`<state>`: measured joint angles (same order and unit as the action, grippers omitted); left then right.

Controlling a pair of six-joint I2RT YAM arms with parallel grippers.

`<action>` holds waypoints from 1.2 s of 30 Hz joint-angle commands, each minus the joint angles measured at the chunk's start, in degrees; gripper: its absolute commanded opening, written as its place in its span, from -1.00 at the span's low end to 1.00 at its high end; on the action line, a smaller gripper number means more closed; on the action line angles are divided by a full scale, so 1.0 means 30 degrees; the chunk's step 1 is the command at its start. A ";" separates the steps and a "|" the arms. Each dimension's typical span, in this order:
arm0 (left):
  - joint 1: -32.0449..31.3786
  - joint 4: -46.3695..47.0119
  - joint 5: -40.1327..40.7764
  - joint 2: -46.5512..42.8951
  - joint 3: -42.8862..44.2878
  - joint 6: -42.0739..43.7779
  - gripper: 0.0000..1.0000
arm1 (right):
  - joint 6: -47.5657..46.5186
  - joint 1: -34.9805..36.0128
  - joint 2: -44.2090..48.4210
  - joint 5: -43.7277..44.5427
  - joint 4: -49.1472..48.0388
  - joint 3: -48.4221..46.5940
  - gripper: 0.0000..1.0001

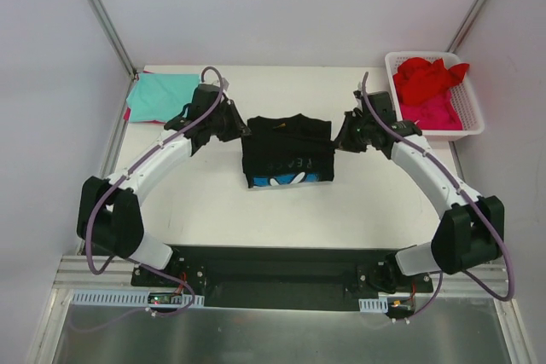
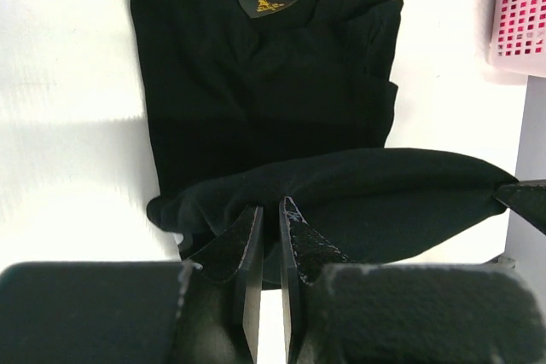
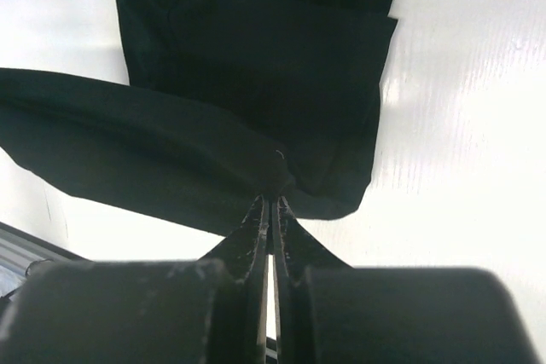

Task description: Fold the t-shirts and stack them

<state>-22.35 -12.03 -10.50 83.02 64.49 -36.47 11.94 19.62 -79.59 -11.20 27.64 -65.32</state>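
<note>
The large black cloth t-shirt (image 1: pixel 287 149) lies part-folded in the middle of the smooth white table (image 1: pixel 213 210), between the two arms. The left gripper (image 1: pixel 241 131) is pinched almost closed on the shirt's left side. The right gripper (image 1: pixel 341 138) is clamped tight on its right side, and a raised band of black cloth is stretched from one to the other. That band runs left to right across the table. The rest of the shirt lies flat beneath it, with a white-and-blue print at the edge nearest the arm bases. Neither arm is nearer, as they sit evenly on either side. I'd judge the next move must be made by both together, keeping the band taut. White tabletop shows on the near side and at both flanks. A teal cloth t-shirt (image 1: pixel 162 95) lies at the far left corner, well apart. The white slotted plastic basket (image 1: pixel 474 125), holding a crumpled red cloth t-shirt (image 1: pixel 429 78) and a pink one, stands far right.
</note>
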 commanded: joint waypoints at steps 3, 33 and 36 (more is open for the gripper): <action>0.0681 0.1079 -0.0864 0.2232 0.1823 0.0789 -1.00 | -0.0378 -0.0620 -0.1679 -0.0250 -0.0686 -0.1868 -0.99; 0.2440 0.1960 -0.3471 1.1229 1.0024 0.0232 -1.00 | -0.0583 -0.2172 -1.0352 -0.1921 -0.1156 -0.9193 -0.99; 0.2440 0.1989 -0.3967 1.2254 1.1166 0.0232 -1.00 | -0.0699 -0.2494 -1.0909 -0.1950 -0.1185 -0.9544 -0.99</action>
<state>-15.62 -7.77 -19.42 117.03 92.77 -36.23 11.38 13.61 -111.04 -16.08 25.32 -90.35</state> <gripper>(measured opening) 0.082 0.012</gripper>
